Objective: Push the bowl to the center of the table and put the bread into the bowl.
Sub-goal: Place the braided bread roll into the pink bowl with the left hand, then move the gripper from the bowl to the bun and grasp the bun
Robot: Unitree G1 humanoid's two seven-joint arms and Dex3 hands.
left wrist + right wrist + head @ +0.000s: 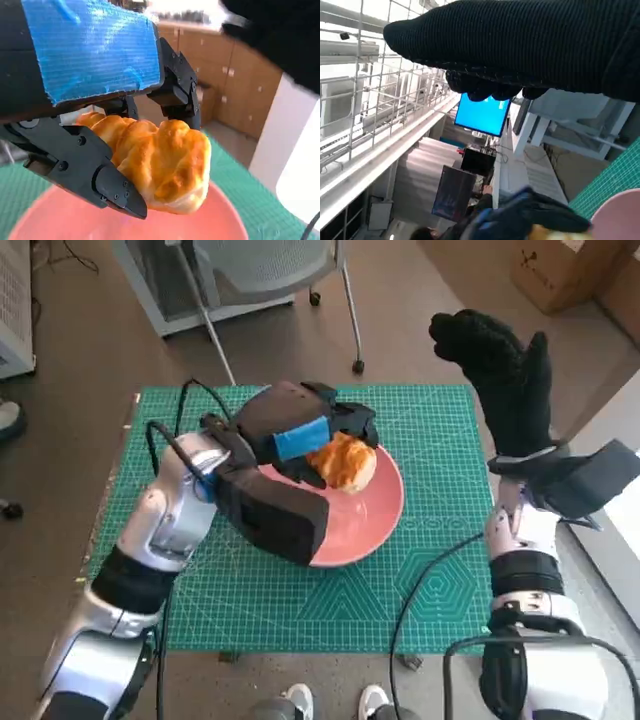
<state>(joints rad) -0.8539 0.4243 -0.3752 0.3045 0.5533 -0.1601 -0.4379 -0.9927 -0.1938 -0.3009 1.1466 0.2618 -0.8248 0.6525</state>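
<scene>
1. The table (440,580), covered by a green cutting mat, carries the pink bowl (370,525), which sits close to the middle of the mat. Judged from this position, the push step appears complete.
2. The bowl looks rigid and smooth, with a shallow wall. It should slide readily on the mat if bumped, so any downward contact is best kept off its rim.
3. The left hand (300,435) hangs over the bowl with its fingers (120,192) clamped on the bread (343,460) from two opposite sides.
4. In the left wrist view the bread (160,167) is held clear above the bowl (225,215), not touching it.
5. The bread is golden, ridged and flaky-looking. It is probably light and soft, easily crushed and likely to shed crumbs. The present hold across its middle looks sound, and a firmer squeeze would likely dent it.
6. The right hand (500,360) is raised near the far right corner of the table, well apart from the bowl. It holds nothing, and its fingers are extended and loose.
7. A chair (260,270) stands on the floor beyond the far edge of the table, and cardboard boxes (570,270) lie at the far right. Neither obstructs the drop.
8. Cables (420,590) cross the near side of the mat beside the bowl. They could snag an arm on withdrawal.
9. A person's shoes (330,702) show at the near edge.
</scene>
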